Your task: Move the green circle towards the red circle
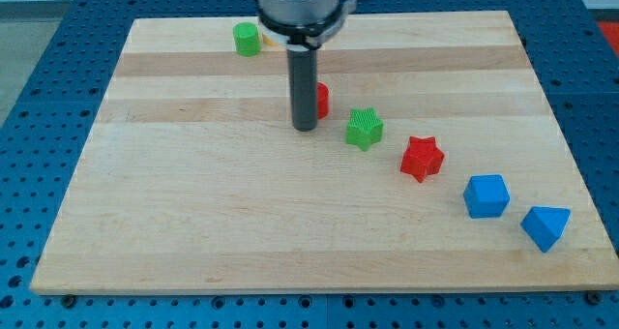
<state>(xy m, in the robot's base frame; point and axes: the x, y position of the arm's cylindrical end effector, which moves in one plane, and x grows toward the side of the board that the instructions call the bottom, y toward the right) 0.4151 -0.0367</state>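
The green circle (248, 39) stands near the board's top edge, left of centre. The red circle (322, 100) sits lower and to the right, mostly hidden behind my rod. My tip (306, 128) rests on the board just left of and slightly below the red circle, well below and to the right of the green circle.
A green star (365, 128), a red star (423, 158), a blue cube (486, 195) and a blue triangular block (546, 226) run in a diagonal line toward the view's bottom right. A yellow-orange piece (273, 41) peeks out beside the green circle. The wooden board (193, 223) lies on blue perforated table.
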